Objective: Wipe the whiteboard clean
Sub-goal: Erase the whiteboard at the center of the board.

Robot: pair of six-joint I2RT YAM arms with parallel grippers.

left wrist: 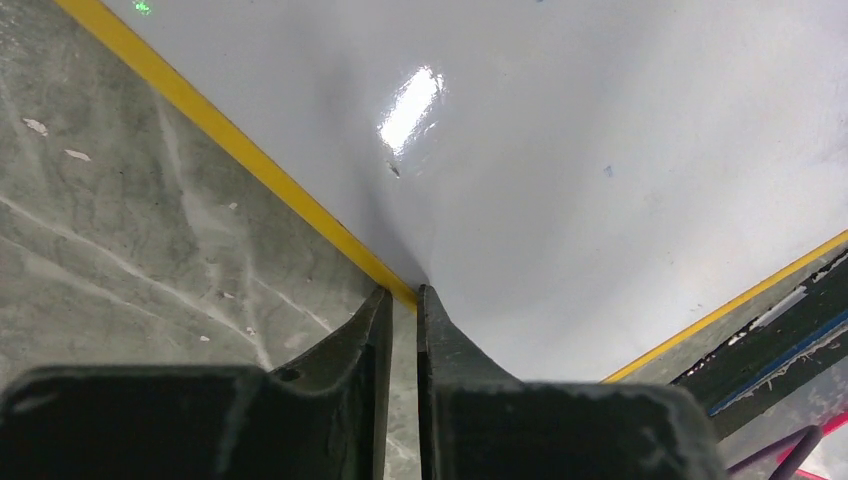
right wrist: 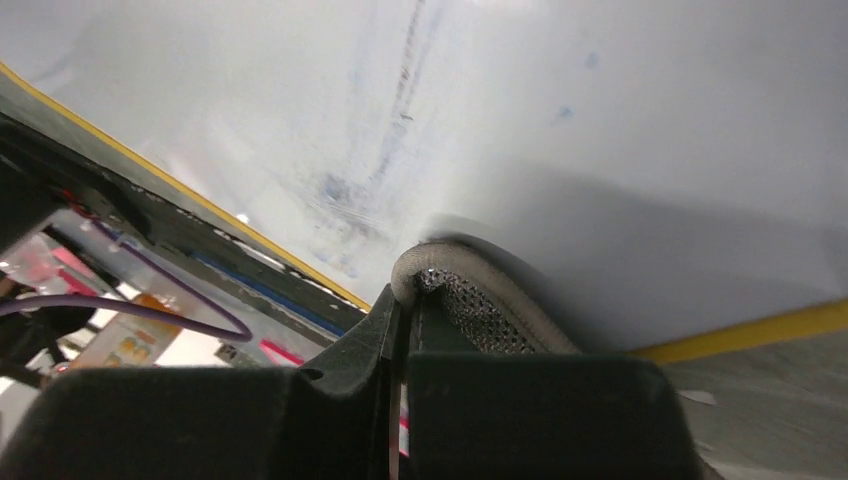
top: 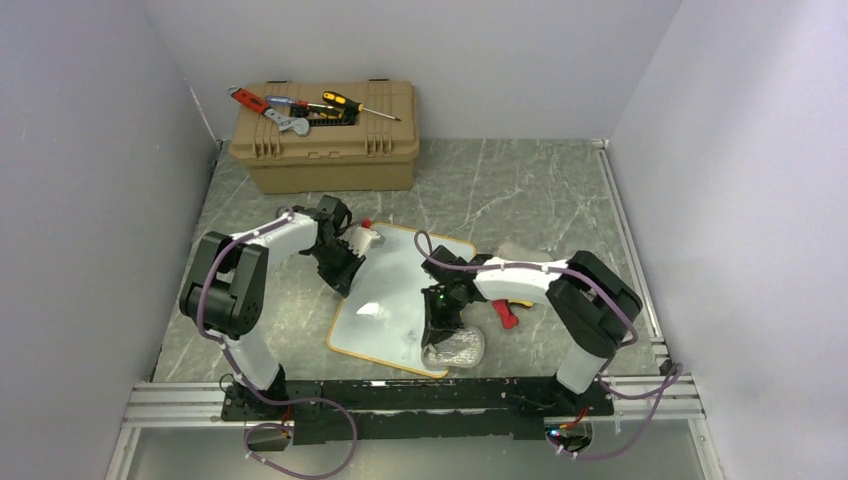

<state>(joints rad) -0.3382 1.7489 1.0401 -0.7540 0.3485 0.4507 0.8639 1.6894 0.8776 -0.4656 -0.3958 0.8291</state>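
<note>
The whiteboard (top: 395, 290) lies flat on the table, white with a thin yellow-orange frame. My left gripper (top: 345, 268) stands at its left edge; in the left wrist view its fingertips (left wrist: 385, 300) are almost together, straddling the frame (left wrist: 250, 160) with the board's edge between them. My right gripper (top: 440, 322) is shut on a grey mesh-backed wiping pad (right wrist: 470, 300), which rests on the board near its front edge (top: 455, 348). Faint blue smudges and streaks (right wrist: 345, 185) remain on the board just ahead of the pad. The board surface in the left wrist view (left wrist: 560, 150) is clean.
A tan toolbox (top: 328, 140) stands at the back left with screwdrivers (top: 355, 105) and other tools on its lid. A red object (top: 506, 315) lies just right of the board. A pale object (top: 362, 238) lies at the board's far left corner. A metal rail (top: 400, 393) runs along the near edge.
</note>
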